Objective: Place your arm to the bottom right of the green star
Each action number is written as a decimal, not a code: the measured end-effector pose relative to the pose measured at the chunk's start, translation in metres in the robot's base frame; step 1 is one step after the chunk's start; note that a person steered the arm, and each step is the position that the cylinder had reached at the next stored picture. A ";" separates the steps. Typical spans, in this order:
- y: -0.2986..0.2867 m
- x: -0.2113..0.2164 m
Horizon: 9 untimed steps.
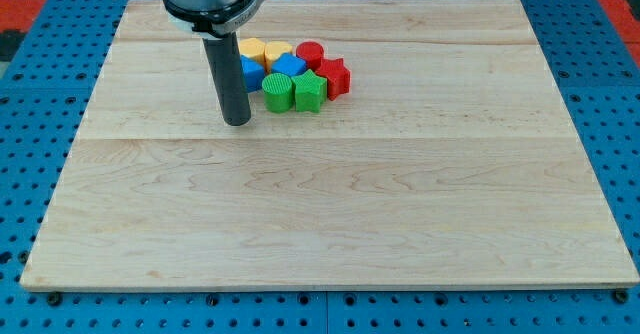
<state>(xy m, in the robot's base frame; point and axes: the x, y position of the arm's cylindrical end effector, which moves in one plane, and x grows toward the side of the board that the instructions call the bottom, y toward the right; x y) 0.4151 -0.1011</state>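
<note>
The near half of the board [330, 224] is bare wood, nothing between the view's bottom edge and my tip [237, 123]. The tip rests on the board, a plain rod end: no jaws to open or clench, and it grasps nothing. Just to the view's right of the tip, slightly above it, sits the green cylinder [277, 91], apart from the rod by a narrow gap. Touching that cylinder on its right is the green star [309, 92], the front-right piece of the cluster as seen from the tip. Right of the star and a little farther back is the red star [335, 77]. Behind the green pair: a blue block [289, 67], another blue block [250, 72] partly hidden by the rod, then yellow blocks [262, 49] and a red cylinder [310, 53] at the back. Judgement: the star looks small, rigid and light, likely to slide at any nudge, and is packed against its neighbours. No contact is wanted; the tip should swing round the near side of the cluster, keeping clear of the cylinder, to reach the open wood below and right of the star.
</note>
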 end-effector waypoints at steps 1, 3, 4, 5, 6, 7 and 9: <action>0.000 0.000; 0.007 0.017; 0.036 0.010; 0.059 0.013; 0.062 0.013; 0.064 0.018; 0.098 0.019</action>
<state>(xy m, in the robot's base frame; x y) 0.4340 -0.0034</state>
